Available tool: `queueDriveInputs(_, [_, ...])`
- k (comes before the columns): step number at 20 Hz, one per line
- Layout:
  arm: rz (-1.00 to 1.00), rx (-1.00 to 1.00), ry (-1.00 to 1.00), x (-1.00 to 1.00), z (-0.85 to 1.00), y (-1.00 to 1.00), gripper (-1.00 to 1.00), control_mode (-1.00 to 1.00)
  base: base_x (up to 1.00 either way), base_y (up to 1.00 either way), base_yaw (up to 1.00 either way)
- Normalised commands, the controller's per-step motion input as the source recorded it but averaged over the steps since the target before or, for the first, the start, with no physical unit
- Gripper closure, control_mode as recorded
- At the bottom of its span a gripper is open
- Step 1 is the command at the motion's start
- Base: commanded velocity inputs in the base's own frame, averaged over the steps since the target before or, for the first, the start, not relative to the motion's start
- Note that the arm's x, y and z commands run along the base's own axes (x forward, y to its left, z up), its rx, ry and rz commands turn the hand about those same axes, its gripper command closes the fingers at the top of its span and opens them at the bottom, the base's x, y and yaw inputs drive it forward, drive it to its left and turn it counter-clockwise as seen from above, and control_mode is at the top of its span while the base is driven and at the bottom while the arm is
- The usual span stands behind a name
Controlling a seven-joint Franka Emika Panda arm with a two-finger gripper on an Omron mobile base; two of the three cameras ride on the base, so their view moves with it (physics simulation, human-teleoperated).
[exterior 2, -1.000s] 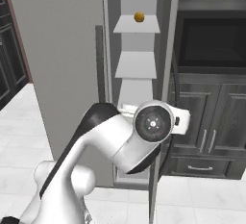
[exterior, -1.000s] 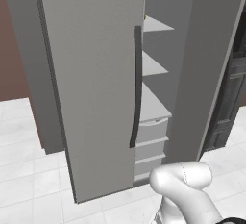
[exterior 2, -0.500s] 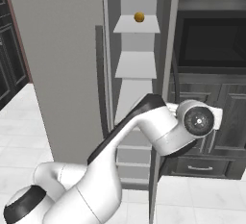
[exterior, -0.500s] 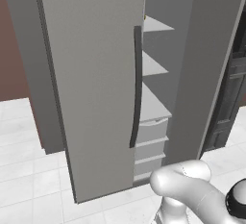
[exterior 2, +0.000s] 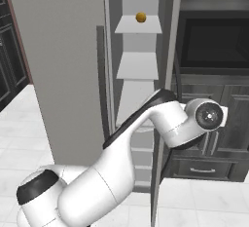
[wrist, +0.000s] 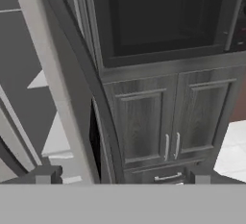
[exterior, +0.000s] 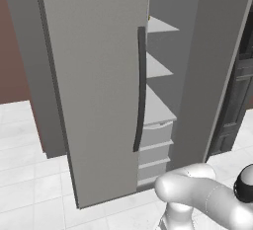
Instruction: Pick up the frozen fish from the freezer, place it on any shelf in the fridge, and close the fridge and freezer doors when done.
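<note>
Frozen fish: I cannot tell from these pictures where it lies.

Left base view: a broad grey door (exterior: 94, 76) with a dark upright handle (exterior: 140, 86) stands shut and covers much of the cabinet front. Just right of it is an open compartment with white shelves (exterior: 159, 26) stacked one above another and pale drawers (exterior: 155, 136) at the bottom. A second grey door (exterior: 217, 61) bounds that compartment on the right, and dark cabinets (exterior: 243, 91) stand beyond it. The white arm (exterior: 197, 197) curves across the lower right corner, over the white tiled floor (exterior: 29, 194).

Right base view: the same compartment shows 3 shelves, and a small orange ball (exterior 2: 141, 17) sits on the top one. The arm rises from the lower left and crosses in front of the lower shelf and drawers, hiding them in part. Its wrist reaches past the edge of the second door, in front of the dark cabinets. A dark oven recess (exterior 2: 214, 41) sits above them.

Hand view: the gripper (wrist: 120, 177) is spread wide, with nothing between its fingertips (wrist: 44, 174). It faces the dark cabinets, whose 2 slim silver pulls (wrist: 172, 146) sit side by side. A door edge with its dark curved handle runs diagonally across the left, with the white shelves beyond it.
</note>
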Motion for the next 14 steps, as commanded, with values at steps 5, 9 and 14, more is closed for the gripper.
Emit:
queueDriveInputs(5, [0.00,0.01,0.00,0.41,-0.01,-0.22,-1.00,-1.00,0.00,0.00,0.00])
queueDriveInputs(9, [0.00,0.04,0.02,0.39,0.00,-0.31,-1.00,-1.00,0.00,0.00,0.00])
queueDriveInputs(14, [0.03,0.08,0.05,0.41,-0.07,-0.13,-1.00,-1.00,0.00,0.00,0.00])
